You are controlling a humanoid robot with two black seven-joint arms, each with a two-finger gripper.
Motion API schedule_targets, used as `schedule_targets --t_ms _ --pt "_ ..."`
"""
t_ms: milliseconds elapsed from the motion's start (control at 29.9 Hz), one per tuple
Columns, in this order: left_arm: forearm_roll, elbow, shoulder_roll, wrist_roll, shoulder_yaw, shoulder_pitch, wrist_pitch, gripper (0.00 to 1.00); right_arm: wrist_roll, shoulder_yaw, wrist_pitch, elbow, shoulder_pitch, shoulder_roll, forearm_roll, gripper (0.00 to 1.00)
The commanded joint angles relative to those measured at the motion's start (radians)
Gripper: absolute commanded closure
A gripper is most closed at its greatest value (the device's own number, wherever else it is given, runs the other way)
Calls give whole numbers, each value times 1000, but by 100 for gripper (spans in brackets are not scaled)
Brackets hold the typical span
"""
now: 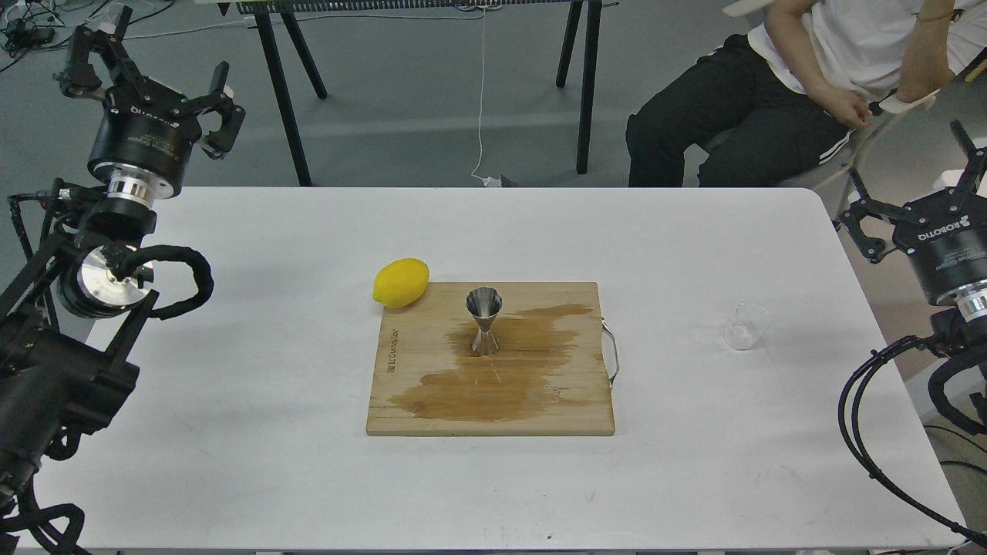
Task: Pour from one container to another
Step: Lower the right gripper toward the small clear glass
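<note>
A tiny clear glass cup (746,325) stands on the white table (270,401) at the right, apart from everything else. The steel hourglass jigger (483,322) stands upright on a wooden cutting board (570,401) that carries a dark wet stain. My left gripper (146,73) is raised beyond the table's far left corner, fingers spread open and holding nothing. My right gripper (910,185) hangs off the table's right edge, up and right of the cup, also open with nothing in it.
A yellow lemon (400,282) lies against the board's far left corner. A metal handle (613,354) sticks out of the board's right side. A seated person (771,85) and black stand legs (582,85) are behind the table.
</note>
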Motion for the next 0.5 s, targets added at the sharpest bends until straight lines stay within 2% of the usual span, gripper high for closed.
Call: schedule_targets --t_ms 0,134,268,368,401,468 --pt "1 0 14 1 0 1 1 0 -33 21 -2 -4 -68 46 126 0" --pt "1 0 24 -2 0 1 1 0 -87 -21 -8 -6 -104 48 157 0" --pt "1 0 24 -4 0 3 16 0 -153 -51 -112 -6 -105 49 191 0" --pt "1 -2 24 -5 0 5 24 0 -269 -61 -123 -4 -115 52 310 0" --pt "1 -2 24 -5 0 6 23 0 -295 -61 -120 -4 -118 60 327 0" --pt "1 -2 24 -5 -1 8 23 0 -306 -63 -97 -6 -122 94 326 0"
